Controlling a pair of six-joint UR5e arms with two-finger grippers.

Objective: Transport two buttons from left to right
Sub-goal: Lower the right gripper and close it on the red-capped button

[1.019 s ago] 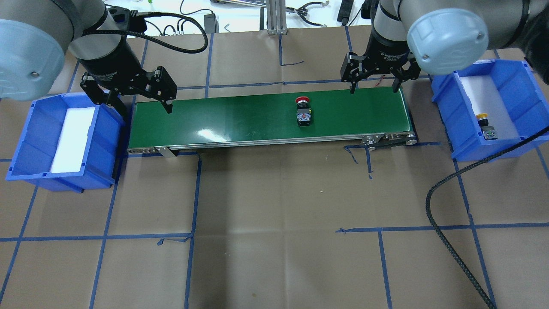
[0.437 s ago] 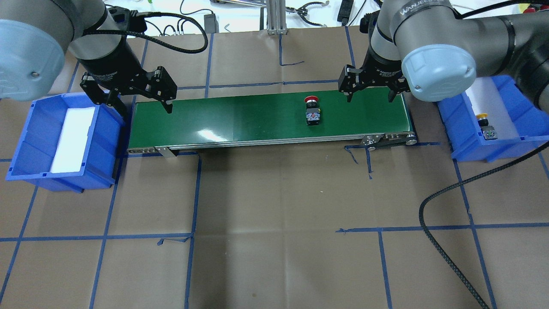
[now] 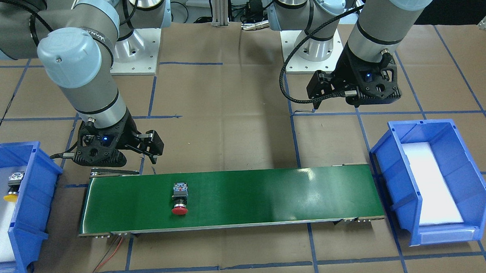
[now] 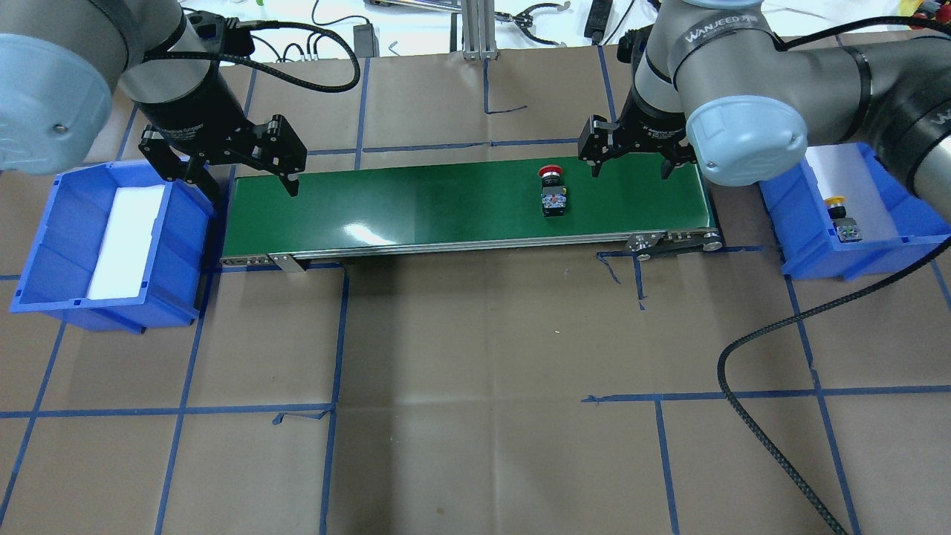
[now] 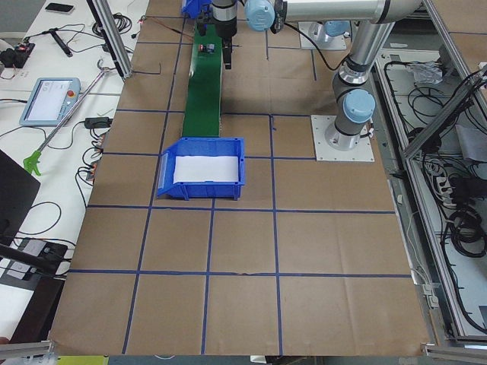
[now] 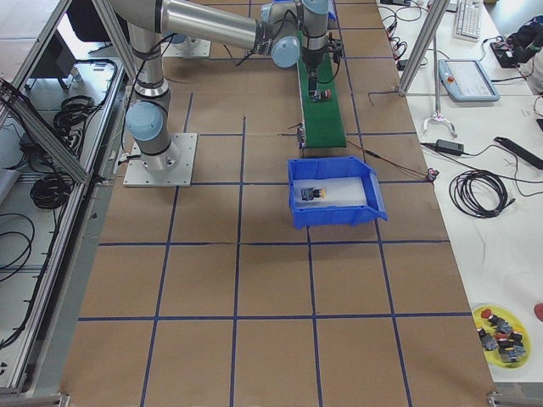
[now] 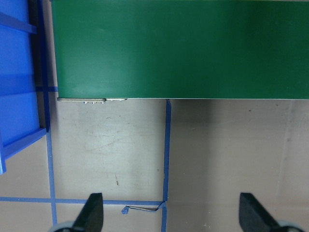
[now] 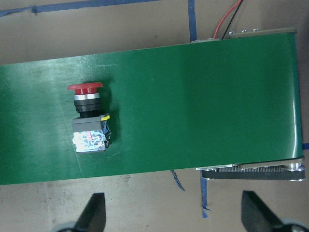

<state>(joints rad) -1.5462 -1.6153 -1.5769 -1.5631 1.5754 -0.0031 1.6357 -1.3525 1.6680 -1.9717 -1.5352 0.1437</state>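
The red button (image 4: 552,195) lies on its side on the green conveyor belt (image 4: 446,200), right of the middle; it also shows in the right wrist view (image 8: 88,123). My right gripper (image 4: 630,167) hangs open and empty over the belt's far edge, just right of the red button. The yellow button (image 4: 839,215) lies on white foam in the right blue bin (image 4: 854,261). Over the belt's left end my left gripper (image 4: 234,177) is open and empty, and its wrist view shows only belt and table between its fingertips (image 7: 94,215).
A left blue bin (image 4: 44,245) with a white foam liner stands by the belt's left end. A black cable (image 4: 750,349) loops over the table at the right. The brown table in front of the belt carries blue tape lines.
The red button has travelled to the right along the belt. My right gripper has shifted left toward it, staying open. The left arm has not moved.
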